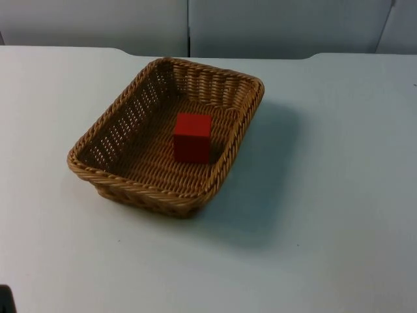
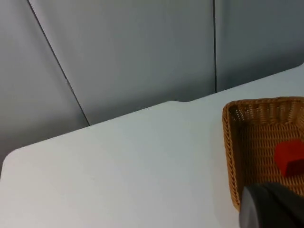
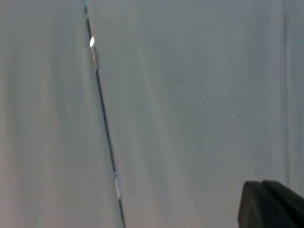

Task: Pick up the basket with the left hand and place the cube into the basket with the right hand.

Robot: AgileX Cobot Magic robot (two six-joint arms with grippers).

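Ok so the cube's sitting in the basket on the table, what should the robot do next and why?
Probably nothing more than keeping both arms back: the red cube already rests inside the wicker basket, which stands on the white table, so the task looks finished.

Grey partition wall [image 3: 190,95], black seam [image 3: 105,133]

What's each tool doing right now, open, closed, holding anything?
Left tool: near the basket, which sits on the table with the cube inside; closed, holding nothing.
Right tool: faces the partition wall; closed, holding nothing.

Left gripper's fingers [image 2: 273,206] — rounded, matte black, right gripper's fingers [image 3: 270,204] — alike
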